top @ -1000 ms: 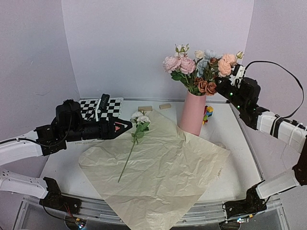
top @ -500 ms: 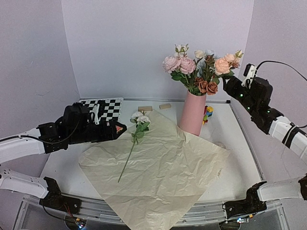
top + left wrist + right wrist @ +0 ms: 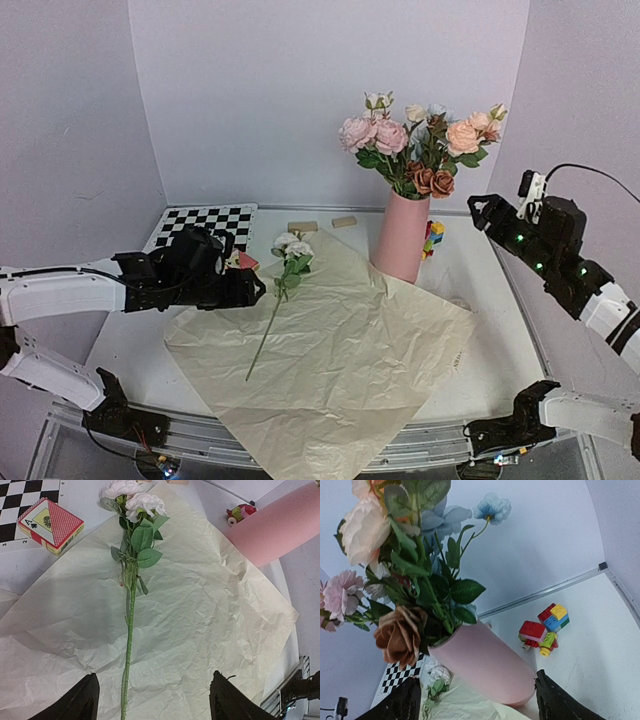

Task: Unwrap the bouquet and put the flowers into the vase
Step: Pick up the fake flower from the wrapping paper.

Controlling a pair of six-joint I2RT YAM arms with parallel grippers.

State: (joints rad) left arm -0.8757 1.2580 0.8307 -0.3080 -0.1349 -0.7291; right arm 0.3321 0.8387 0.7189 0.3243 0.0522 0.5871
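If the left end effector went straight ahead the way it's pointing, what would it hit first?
Probably the white flower's green stem, lying on the paper sheet; the wrist view shows it between the fingers of the open left end effector. Depth is unclear, so the paper could come first.

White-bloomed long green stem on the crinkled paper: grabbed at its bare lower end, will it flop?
Likely light but droopy: the thin green stem carries white blooms and leaves at the far end. It lies straight, so maybe wired. The crinkled tan paper sheet may shift.
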